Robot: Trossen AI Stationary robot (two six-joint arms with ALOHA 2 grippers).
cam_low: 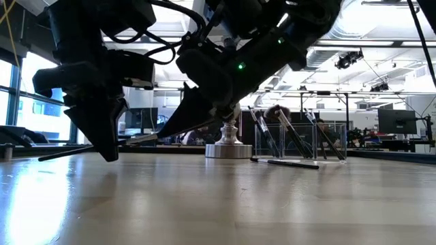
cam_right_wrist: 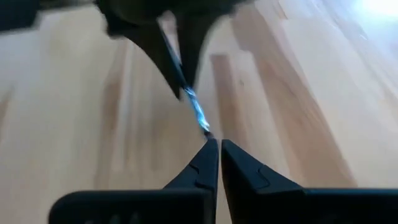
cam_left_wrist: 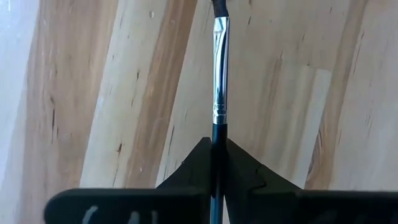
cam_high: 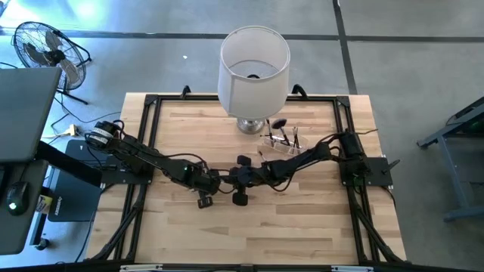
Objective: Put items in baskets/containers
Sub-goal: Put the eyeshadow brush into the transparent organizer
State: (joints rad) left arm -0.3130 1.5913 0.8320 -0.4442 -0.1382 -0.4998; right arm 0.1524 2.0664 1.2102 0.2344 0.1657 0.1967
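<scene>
**Two hands meet over one brush at mid-counter**

On the left half of the wooden counter, the left hand reaches inward to the middle, its fingers pinched tight on the dark handle of a thin makeup brush. In the left wrist view the brush runs straight out from between the closed fingertips, its silver ferrule pointing away over the boards. Right of it, nose to nose, the right hand arrives from the opposite side; its fingers sit nearly together, their tips at the brush's far end, and whether they actually grip it cannot be told.

Farther right and toward the back of the counter stands the clear plastic holder, with several brushes leaning inside it, one with a fluffy black head. Another brush lies flat on the counter just in front of the holder. A white lampshade on a silver base stands just beside the holder, on its left.
</scene>
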